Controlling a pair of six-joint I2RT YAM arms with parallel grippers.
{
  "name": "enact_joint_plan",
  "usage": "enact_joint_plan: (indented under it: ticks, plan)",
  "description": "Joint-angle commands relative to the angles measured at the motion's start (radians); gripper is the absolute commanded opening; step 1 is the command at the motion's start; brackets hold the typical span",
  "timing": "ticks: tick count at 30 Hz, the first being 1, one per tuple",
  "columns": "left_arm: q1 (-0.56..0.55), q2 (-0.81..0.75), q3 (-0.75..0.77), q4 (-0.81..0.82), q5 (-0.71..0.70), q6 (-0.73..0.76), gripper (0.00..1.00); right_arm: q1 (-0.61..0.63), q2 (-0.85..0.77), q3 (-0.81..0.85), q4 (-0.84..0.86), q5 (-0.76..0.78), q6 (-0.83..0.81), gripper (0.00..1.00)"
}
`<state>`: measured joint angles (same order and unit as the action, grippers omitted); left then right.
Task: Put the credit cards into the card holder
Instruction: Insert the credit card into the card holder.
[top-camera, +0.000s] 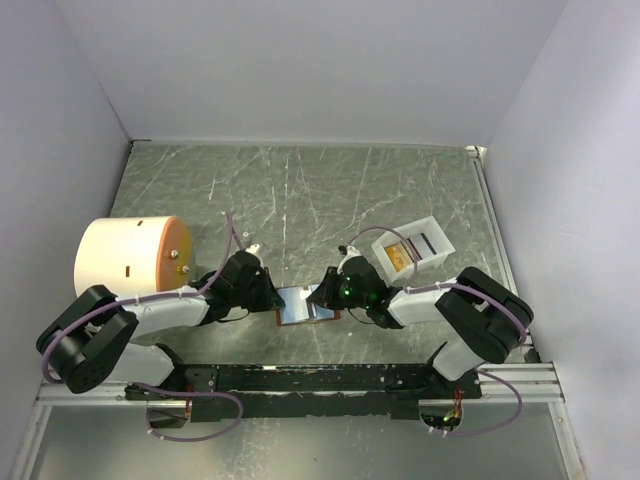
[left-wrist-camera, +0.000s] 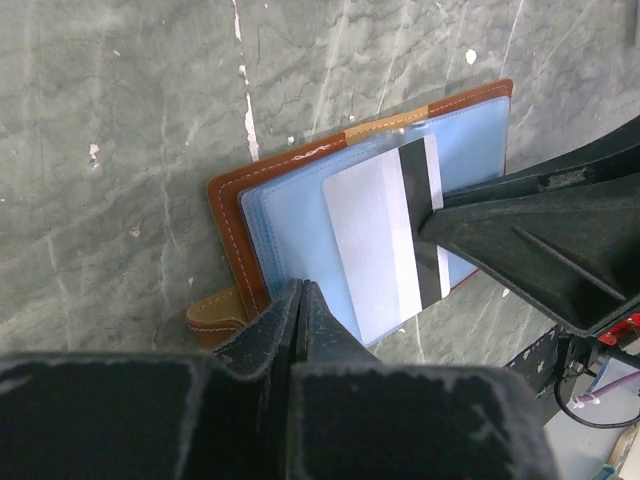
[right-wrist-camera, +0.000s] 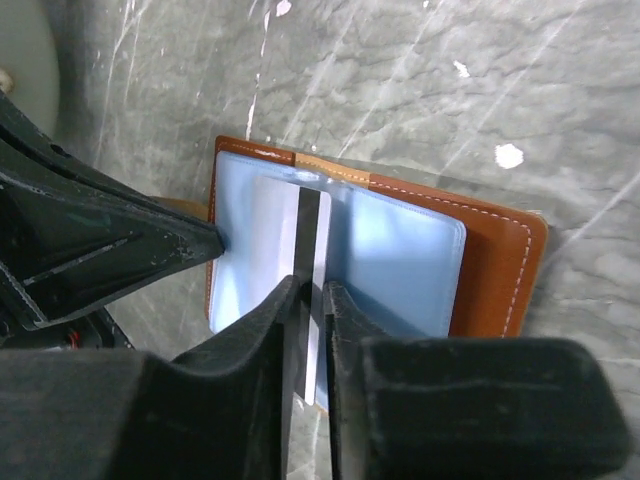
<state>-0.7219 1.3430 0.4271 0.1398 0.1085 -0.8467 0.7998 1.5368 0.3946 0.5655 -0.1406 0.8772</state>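
The brown card holder (top-camera: 298, 305) lies open on the table between both grippers, its light-blue lining (left-wrist-camera: 290, 230) facing up. My left gripper (left-wrist-camera: 302, 290) is shut, its tips pressing on the lining's near edge; it also shows in the right wrist view (right-wrist-camera: 213, 243). My right gripper (right-wrist-camera: 312, 292) is slightly open at a pale credit card with a black stripe (right-wrist-camera: 285, 235), which lies flat over the lining, partly on the wallet. The same card shows in the left wrist view (left-wrist-camera: 375, 250), with the right gripper (left-wrist-camera: 428, 228) at its edge. The wallet's strap (left-wrist-camera: 212, 318) sticks out by the left fingers.
A white tray (top-camera: 437, 262) at the right holds an orange card (top-camera: 397, 258) and a dark card (top-camera: 428, 243). A big white-and-orange cylinder (top-camera: 130, 258) stands at the left, near the left arm. Walls close the table on three sides.
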Motion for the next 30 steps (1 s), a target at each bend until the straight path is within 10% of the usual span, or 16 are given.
enact_joint_plan:
  ticks: [1, 13, 30]
  plan:
    - [0.007, -0.023, -0.022, -0.098, -0.005, 0.008, 0.07, 0.032, -0.011, 0.058, -0.177, 0.053, -0.01, 0.2]
    - [0.006, -0.073, 0.006, -0.126, 0.001, 0.009, 0.13, 0.037, -0.074, 0.09, -0.283, 0.041, -0.052, 0.41]
    - [0.006, -0.026, 0.002, -0.098, -0.005, 0.015, 0.07, 0.099, 0.068, 0.201, -0.235, -0.049, -0.057, 0.21]
